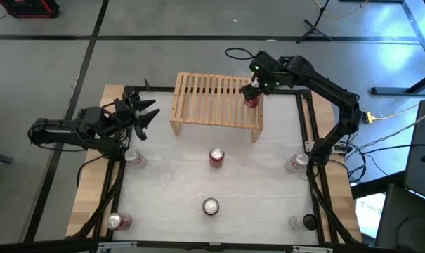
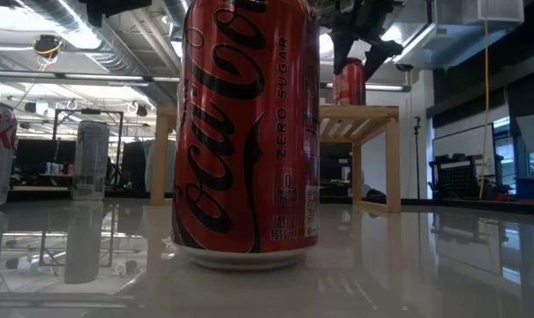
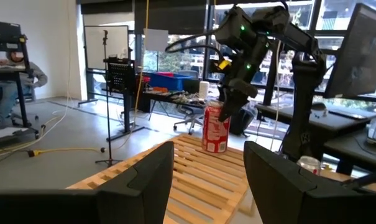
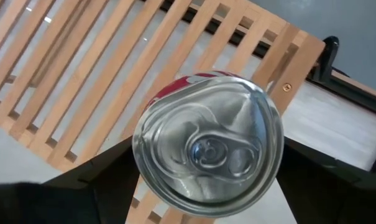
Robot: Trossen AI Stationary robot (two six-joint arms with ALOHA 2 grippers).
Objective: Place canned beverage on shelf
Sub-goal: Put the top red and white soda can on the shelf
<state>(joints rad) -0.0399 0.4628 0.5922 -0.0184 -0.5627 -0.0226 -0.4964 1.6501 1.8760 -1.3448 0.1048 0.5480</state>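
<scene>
The shelf (image 1: 216, 104), a low light-wood rack with a slatted top, stands at the table's far middle. A red canned beverage (image 1: 251, 100) stands on the slats at the shelf's right end, also visible in the left wrist view (image 3: 215, 129) and the low view (image 2: 349, 84). My right gripper (image 1: 253, 91) reaches down over it and is shut on it. My left gripper (image 1: 147, 116) waits at the table's left edge, pointing level toward the shelf, open with nothing between its fingers (image 3: 150, 177). My right gripper pinches the can's upper side wall (image 3: 220, 111) between its two fingers (image 4: 107, 180), one on each side of the silver top (image 4: 207, 149). It comes from above, slanting down from the table's right. The can is upright with its base on the slats (image 3: 214, 150).
Two red cans stand in the table's middle (image 1: 216, 157) and near middle (image 1: 211, 206); the nearer one fills the low view (image 2: 249, 132). More cans stand near the left edge (image 1: 133, 157), right edge (image 1: 295, 162) and both near corners (image 1: 116, 221) (image 1: 296, 222). The shelf's left slats (image 1: 198, 98) are bare.
</scene>
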